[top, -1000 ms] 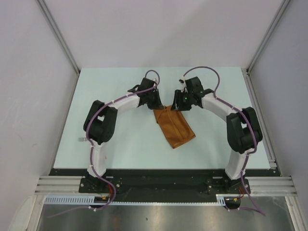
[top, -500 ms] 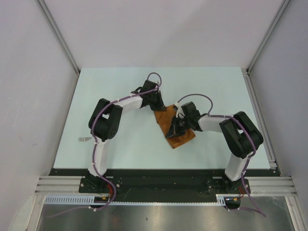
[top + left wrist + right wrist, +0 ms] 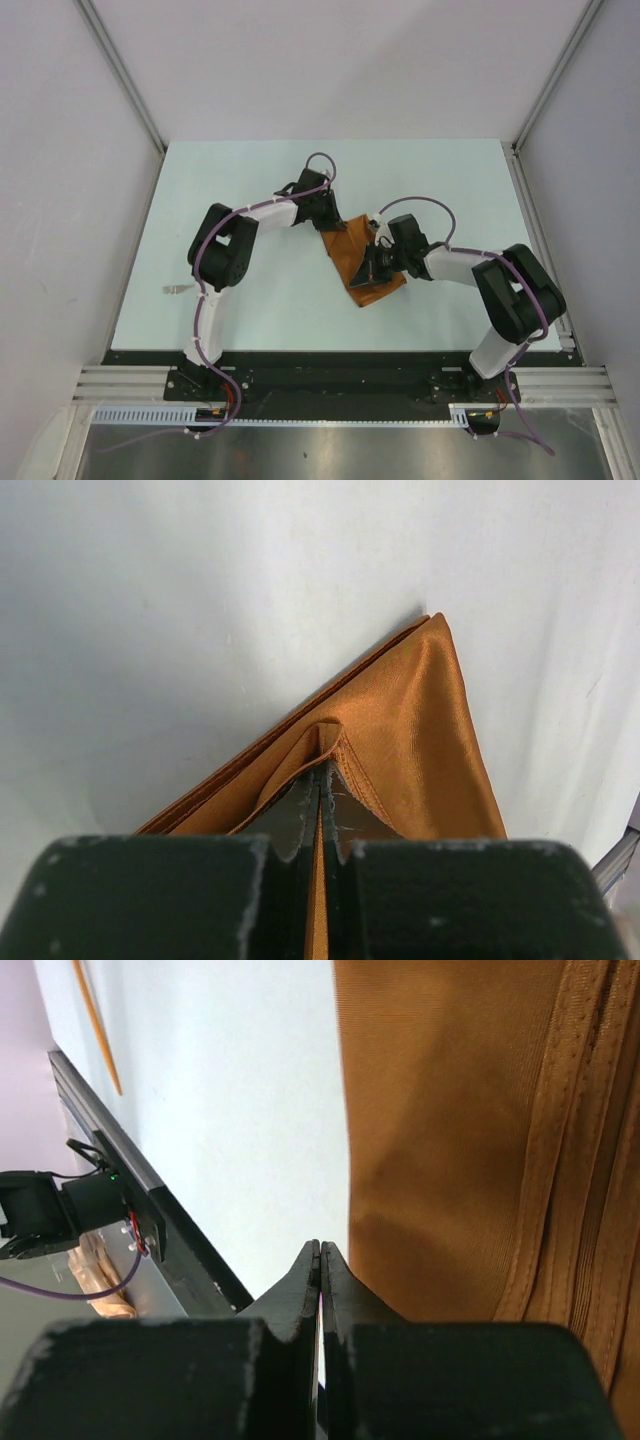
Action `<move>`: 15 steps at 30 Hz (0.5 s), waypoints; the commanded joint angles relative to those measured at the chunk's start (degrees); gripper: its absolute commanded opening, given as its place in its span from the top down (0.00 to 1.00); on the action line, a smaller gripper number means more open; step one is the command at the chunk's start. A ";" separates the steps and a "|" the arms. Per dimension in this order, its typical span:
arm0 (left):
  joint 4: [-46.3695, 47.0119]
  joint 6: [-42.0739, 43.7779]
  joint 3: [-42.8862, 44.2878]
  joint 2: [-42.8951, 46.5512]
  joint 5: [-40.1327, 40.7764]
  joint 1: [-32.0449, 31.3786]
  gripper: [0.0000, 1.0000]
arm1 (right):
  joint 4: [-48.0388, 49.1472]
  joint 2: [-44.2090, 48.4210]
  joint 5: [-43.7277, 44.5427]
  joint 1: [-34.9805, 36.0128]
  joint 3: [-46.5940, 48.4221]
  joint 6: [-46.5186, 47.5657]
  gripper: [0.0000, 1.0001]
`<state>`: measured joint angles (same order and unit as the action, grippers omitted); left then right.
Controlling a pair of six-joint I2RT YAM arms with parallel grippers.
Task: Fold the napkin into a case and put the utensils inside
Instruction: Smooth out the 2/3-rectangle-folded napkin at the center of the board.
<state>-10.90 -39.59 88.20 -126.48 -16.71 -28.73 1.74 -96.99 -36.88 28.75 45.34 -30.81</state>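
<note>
Rust-orange napkin [image 3: 345,255] lies folded mid-frame on the tabletop [image 3: 450,180]; left tool [image 3: 322,780] pinches its top layer, right tool [image 3: 320,1260] clenched at its edge, seemingly empty. A lopsided pull could drag the folds apart.

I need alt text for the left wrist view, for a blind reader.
The left gripper is shut on a raised fold of the rust-orange napkin, pinching it between dark fingers. The folded napkin lies on a pale table, one corner pointing away from the camera.

napkin [image 3: 347,256] on table [image 3: 250,180] | left pincer [image 3: 327,223] at far corner | right pincer [image 3: 368,275] over near half
</note>
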 commanded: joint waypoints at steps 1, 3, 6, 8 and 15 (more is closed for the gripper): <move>0.26 0.04 1.62 -1.76 3.26 1.22 0.98 | -0.51 4.70 0.06 -0.63 -2.71 1.54 1.00; 0.35 -0.13 1.88 -1.93 3.44 1.22 0.98 | 0.37 4.44 0.15 -0.89 -3.94 1.45 1.00; 0.09 -0.13 2.50 -2.20 3.61 1.31 0.98 | 1.51 4.18 -0.65 -1.07 -5.79 1.10 1.00; -0.09 -0.04 2.85 -2.37 3.44 1.31 0.99 | 2.21 4.35 -0.12 -1.07 -7.63 1.10 1.00; -1.67 1.62 4.17 -2.37 4.14 1.31 0.99 | 2.66 3.91 -0.65 -1.33 -9.75 1.45 1.00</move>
<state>-11.07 -39.62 90.06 -127.59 -16.27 -28.23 2.96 -93.36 -37.08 27.77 35.77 -30.41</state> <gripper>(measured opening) 0.013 0.009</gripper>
